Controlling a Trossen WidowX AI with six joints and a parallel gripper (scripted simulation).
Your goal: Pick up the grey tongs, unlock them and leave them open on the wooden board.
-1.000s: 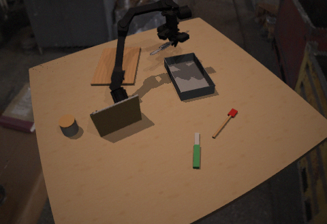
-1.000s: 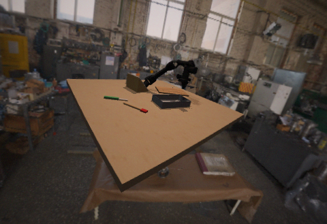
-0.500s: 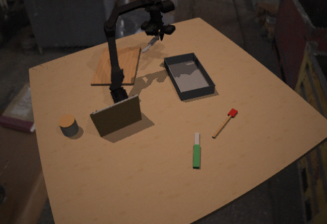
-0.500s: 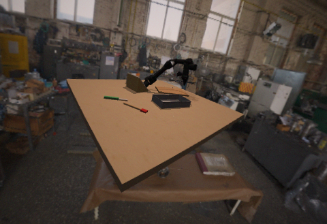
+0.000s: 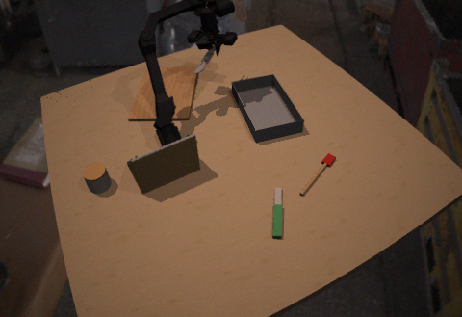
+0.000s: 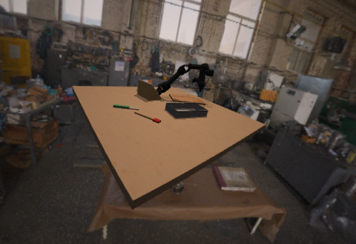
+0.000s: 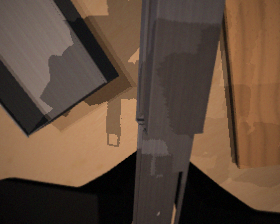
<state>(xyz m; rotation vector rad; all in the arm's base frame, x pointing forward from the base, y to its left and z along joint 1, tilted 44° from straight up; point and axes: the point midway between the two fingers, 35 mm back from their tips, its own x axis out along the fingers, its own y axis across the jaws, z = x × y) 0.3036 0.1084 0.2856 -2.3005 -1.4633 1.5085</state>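
Note:
The grey tongs (image 5: 205, 63) (image 7: 172, 95) are off the tin and up in the air, their two arms lying close together. My gripper (image 5: 216, 49) (image 6: 201, 89) (image 7: 158, 155) is shut on them, pointing down, with the tongs running lengthwise through the wrist view. In the exterior view they look roughly level. The wooden board (image 5: 180, 96) (image 6: 185, 99) (image 7: 257, 100) lies on one side of them, and the roasting tin (image 5: 280, 132) (image 6: 187, 113) (image 7: 97, 52) stands on the other. The tongs' far ends and the lock are not clear.
An upright brown panel (image 5: 166, 165) (image 6: 145, 90) stands by the arm's base. A grey can (image 5: 98, 182) with an orange lid is left of it. A green-handled tool (image 5: 277, 222) (image 6: 122, 106) and a red-headed spatula (image 5: 329, 159) (image 6: 157, 121) lie on the table.

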